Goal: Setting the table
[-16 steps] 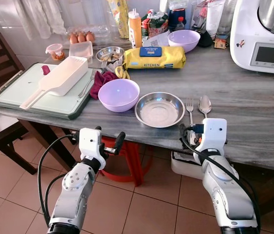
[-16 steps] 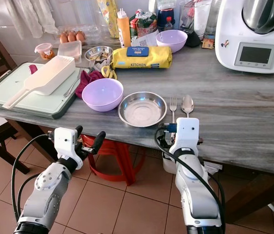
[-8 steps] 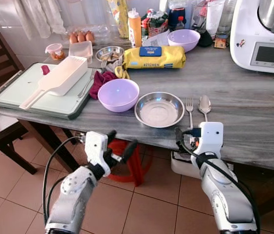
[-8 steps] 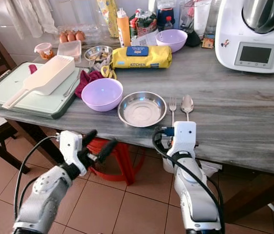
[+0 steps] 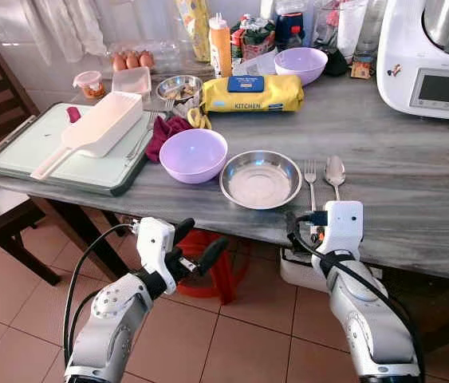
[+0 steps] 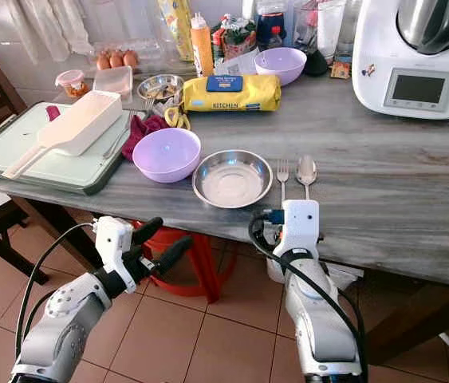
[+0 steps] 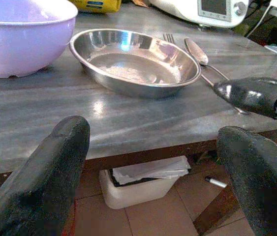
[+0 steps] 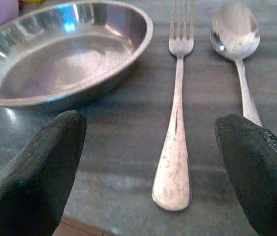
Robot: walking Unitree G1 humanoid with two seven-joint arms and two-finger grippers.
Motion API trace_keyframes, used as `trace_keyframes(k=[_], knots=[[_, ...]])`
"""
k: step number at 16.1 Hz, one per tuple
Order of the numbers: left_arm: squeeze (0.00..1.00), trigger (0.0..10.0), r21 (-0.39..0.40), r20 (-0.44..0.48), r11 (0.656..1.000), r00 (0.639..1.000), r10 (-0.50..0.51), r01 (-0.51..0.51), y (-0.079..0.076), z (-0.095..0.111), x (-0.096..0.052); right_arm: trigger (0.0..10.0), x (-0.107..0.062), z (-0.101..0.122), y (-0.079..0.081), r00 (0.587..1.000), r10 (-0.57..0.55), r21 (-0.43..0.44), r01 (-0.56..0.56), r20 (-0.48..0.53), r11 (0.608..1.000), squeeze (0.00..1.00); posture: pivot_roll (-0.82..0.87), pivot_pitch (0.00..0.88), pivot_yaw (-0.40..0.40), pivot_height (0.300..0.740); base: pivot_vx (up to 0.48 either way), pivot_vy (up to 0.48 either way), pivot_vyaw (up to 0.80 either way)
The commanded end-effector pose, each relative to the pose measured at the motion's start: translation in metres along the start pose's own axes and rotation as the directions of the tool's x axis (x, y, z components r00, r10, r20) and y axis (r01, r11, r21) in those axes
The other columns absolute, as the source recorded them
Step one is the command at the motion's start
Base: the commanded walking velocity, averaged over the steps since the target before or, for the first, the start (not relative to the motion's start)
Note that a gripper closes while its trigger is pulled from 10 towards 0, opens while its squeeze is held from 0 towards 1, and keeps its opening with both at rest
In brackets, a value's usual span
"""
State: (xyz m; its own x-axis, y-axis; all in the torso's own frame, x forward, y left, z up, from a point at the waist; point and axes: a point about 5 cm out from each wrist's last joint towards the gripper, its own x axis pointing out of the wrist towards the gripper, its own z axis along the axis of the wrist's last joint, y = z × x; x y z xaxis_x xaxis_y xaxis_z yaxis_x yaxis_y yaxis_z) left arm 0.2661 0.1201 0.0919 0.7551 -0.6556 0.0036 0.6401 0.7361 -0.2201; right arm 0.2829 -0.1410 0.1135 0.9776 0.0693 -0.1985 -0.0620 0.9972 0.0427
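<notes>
Two end effectors wait by the near edge of the grey desk [image 5: 415,171]. From the head, the left end effector [image 5: 194,246] hangs wide open below the desk edge. A steel dish [image 5: 261,179] sits beside a purple bowl [image 5: 194,155].

At the left wrist, the dish looks light, hard and slippery; its rim seems best to hold.

At the right wrist, the right end effector [image 8: 150,169] spreads wide around the fork [image 8: 176,123]. A spoon [image 8: 239,59] lies beside it. Both are thin and flat, so grab the handle.
</notes>
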Motion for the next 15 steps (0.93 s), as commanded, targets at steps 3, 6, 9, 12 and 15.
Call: trace_keyframes(k=[3, 6, 9, 12, 15], knots=[[0.00, 10.0, -0.011, -0.017, 0.998, 0.998, -0.057, 0.057, -0.005, 0.000, -0.002, 10.0, 0.004, 0.001, 0.007, 0.999, 0.043, 0.037, -0.043, -0.002, 0.998, 0.00, -0.10, 0.085, 0.129, 0.740, 0.000, 0.000, 0.00], [0.00, 10.0, -0.020, -0.025, 0.997, 0.997, -0.079, 0.079, -0.007, -0.001, -0.002, 10.0, 0.006, 0.001, 0.011, 0.998, 0.056, 0.031, -0.056, -0.003, 0.998, 0.00, -0.10, 0.085, 0.128, 0.740, 0.000, 0.000, 0.00], [0.00, 10.0, -0.023, -0.026, 0.997, 0.997, -0.078, 0.077, -0.008, -0.002, -0.004, 10.0, 0.005, -0.001, 0.012, 0.998, 0.059, 0.039, -0.059, -0.015, 0.997, 0.00, -0.09, 0.086, 0.123, 0.740, 0.000, 0.000, 0.00], [0.00, 10.0, -0.028, -0.033, 0.996, 0.996, -0.080, 0.079, -0.007, -0.004, -0.004, 10.0, 0.003, -0.001, 0.006, 0.999, 0.029, 0.036, -0.029, -0.013, 0.999, 0.00, -0.10, 0.085, 0.124, 0.740, 0.000, 0.000, 0.00], [0.00, 10.0, -0.030, -0.036, 0.996, 0.996, -0.084, 0.083, -0.007, -0.005, -0.003, 10.0, 0.002, 0.000, 0.003, 1.000, 0.005, 0.032, -0.005, -0.008, 0.999, 0.00, -0.10, 0.084, 0.127, 0.740, 0.000, 0.000, 0.00]])
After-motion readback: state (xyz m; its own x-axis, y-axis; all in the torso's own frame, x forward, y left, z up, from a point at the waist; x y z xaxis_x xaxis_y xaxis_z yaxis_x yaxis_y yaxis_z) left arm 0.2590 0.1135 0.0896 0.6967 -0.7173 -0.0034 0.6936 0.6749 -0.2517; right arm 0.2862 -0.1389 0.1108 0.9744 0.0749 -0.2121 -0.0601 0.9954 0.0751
